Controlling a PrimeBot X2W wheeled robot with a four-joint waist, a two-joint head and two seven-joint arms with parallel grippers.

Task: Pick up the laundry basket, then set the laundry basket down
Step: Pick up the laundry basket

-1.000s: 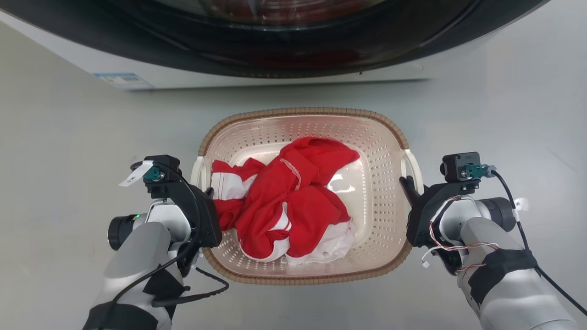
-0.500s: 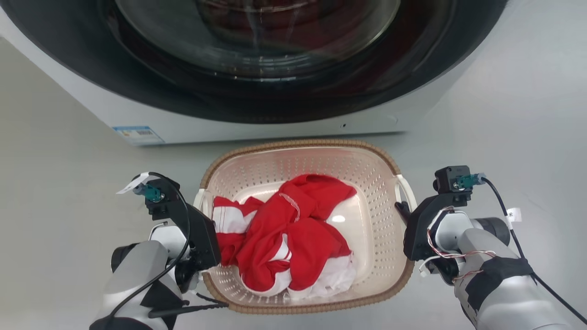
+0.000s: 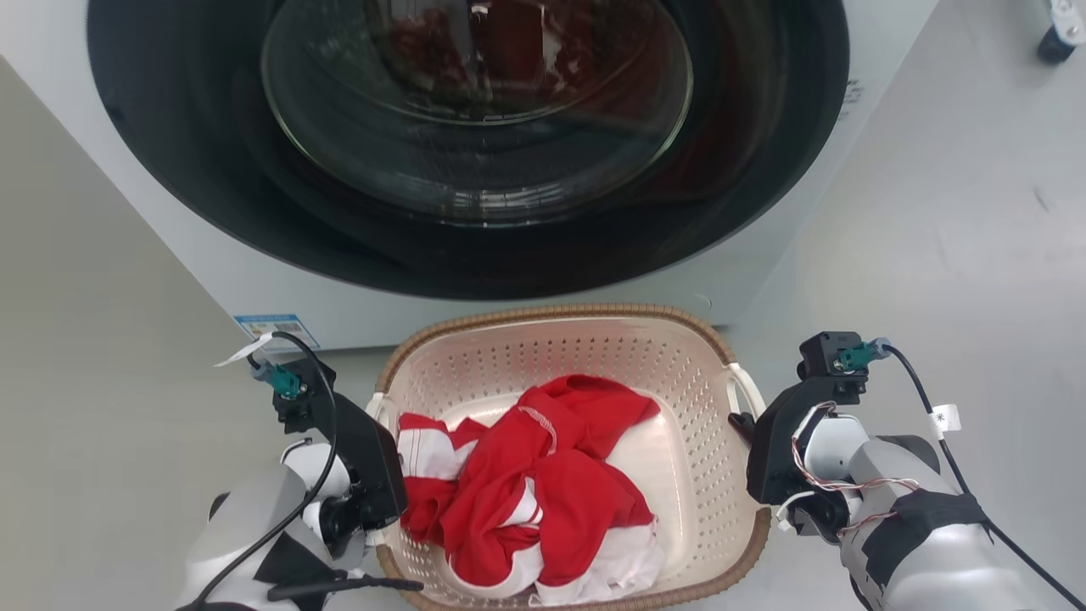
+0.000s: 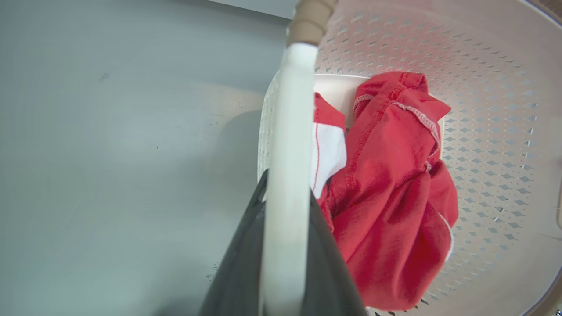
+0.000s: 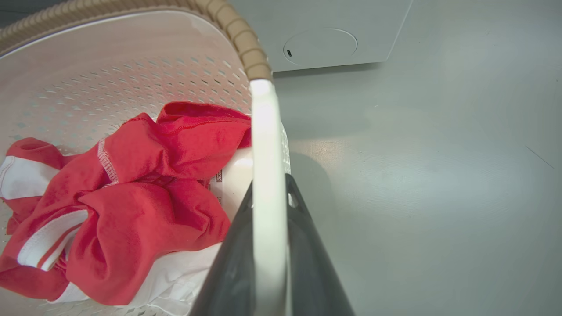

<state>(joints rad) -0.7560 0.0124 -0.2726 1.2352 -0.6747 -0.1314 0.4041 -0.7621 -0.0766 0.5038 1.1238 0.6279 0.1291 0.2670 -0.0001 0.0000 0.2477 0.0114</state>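
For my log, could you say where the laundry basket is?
Head view, bottom centre: the laundry basket is before the washing machine, between the left gripper and right gripper.

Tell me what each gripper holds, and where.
Both hold the laundry basket: left gripper shut on its left white handle, right gripper on its right white handle.

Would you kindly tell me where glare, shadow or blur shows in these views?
Head view: reflections streak the washing machine door glass. Left wrist view: the left handle of the laundry basket, close to the lens, looks soft and bright; a shadow darkens the floor beside it. Right wrist view: the right handle is equally washed out.
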